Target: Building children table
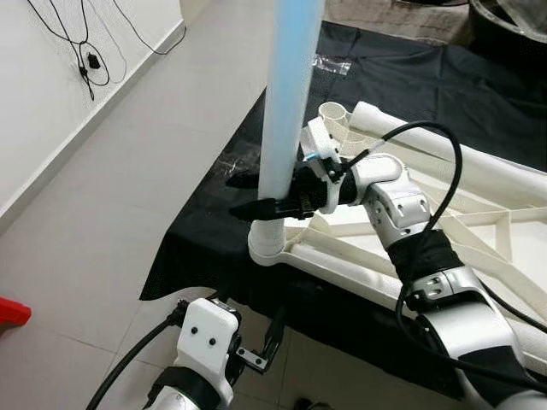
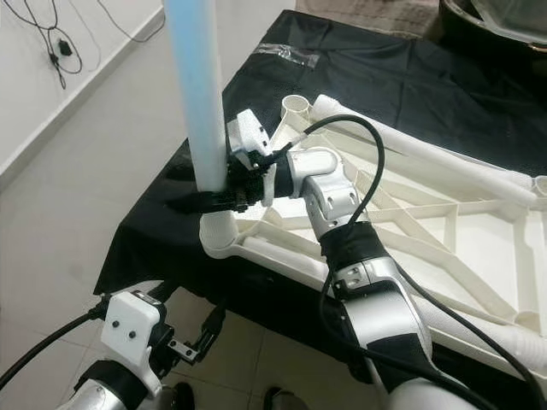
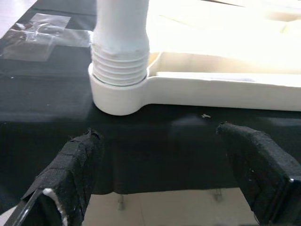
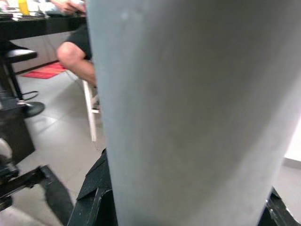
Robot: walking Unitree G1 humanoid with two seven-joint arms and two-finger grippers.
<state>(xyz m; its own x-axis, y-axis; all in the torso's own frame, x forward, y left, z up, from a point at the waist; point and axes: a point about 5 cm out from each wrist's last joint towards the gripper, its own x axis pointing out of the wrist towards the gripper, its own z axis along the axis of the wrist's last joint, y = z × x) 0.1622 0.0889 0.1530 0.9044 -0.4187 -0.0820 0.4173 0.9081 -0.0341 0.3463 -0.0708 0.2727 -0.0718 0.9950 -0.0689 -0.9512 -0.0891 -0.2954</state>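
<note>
Presently on record:

Pale blue-white plastic tube leg [image 1: 286, 102]: upright, its threaded lower end seated in the round white corner socket [image 1: 267, 243] of the frame. The left wrist view shows the thread ridges just above the socket rim.

White moulded plastic table frame [image 1: 479, 226]: lying flat and underside up, ribbed, with a further open round socket [image 1: 333, 113] at the far corner. It rests on the black cloth [image 1: 402, 77] spread over a table.

Right end effector [image 1: 269, 195]: reached in from the right over the frame, black fingers clenched around the leg just above the socket. A black cable [image 1: 444, 162] loops over the silver right arm.

Left end effector [image 3: 160, 183]: low and near the robot, just beside the cloth's near edge. Its two black taped fingers [image 3: 75, 165] are spread apart and hold nothing, aimed at the socket.

Pale tiled floor [image 1: 128, 188]: lies below the cloth.

Clear sticky tape [image 1: 332, 64]: on the cloth beyond the leg.

Black wires [image 1: 85, 51]: hanging on the white wall at left.

Red object [image 1: 13, 314]: on the floor at the left edge.

Seated person's bare knee [image 4: 77, 56]: seen in the right wrist view, beside a white chair leg [image 4: 89, 108].
</note>
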